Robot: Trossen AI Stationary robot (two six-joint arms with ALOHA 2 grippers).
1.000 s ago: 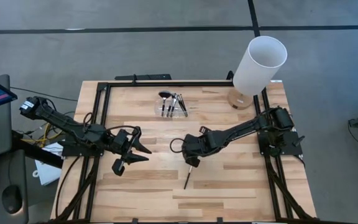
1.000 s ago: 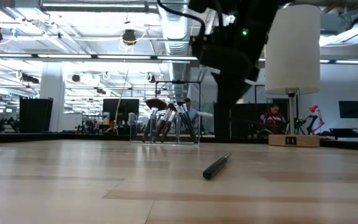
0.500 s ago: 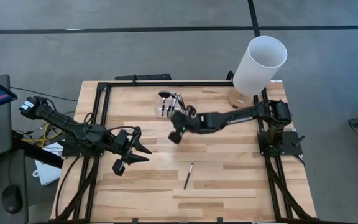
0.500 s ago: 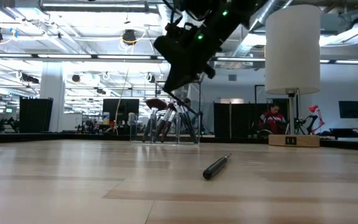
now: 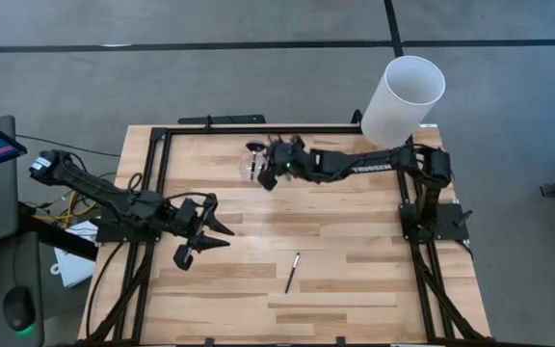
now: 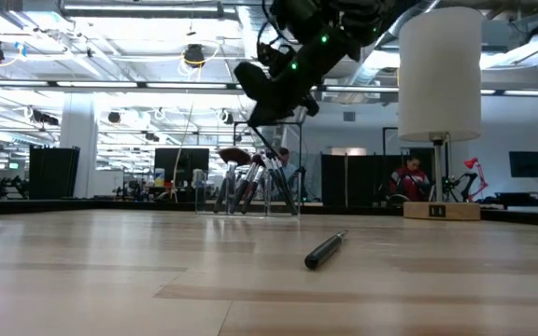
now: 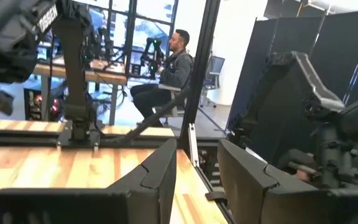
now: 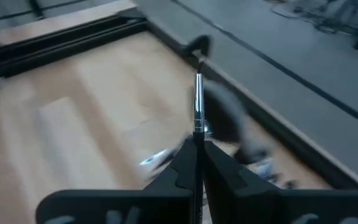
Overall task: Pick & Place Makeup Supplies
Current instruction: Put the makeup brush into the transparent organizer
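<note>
The right hand [image 5: 266,177] is hanging in the air directly over the clear plastic holder [image 5: 256,170], which is standing on the far part of the wooden table [image 5: 355,260]. Its two fingers [image 8: 182,167] are pinching tight on a slim brush [image 8: 197,106], whose silver ferrule and dark tip are sticking straight out past the fingertips. In the low view the same hand [image 6: 256,112] is sitting just above the brushes [image 6: 255,182] already standing in the holder [image 6: 292,198], with the held brush slanting down toward them; whether it is touching them cannot be told.

One more brush [image 5: 292,273] is lying flat on the table well nearer than the holder, apart from everything else; it is showing in the low view as a dark stick [image 6: 325,249] pointing off at an angle.

The tall white cylinder [image 5: 403,101] is standing on its wooden base at the far right corner, to the right of the holder.

The left hand [image 5: 203,241] is waiting high over the table, nearer than the holder and to its left, its fingers [image 7: 160,180] standing apart and gripping nothing.

A person [image 7: 169,71] is sitting at a desk in the room beyond.
</note>
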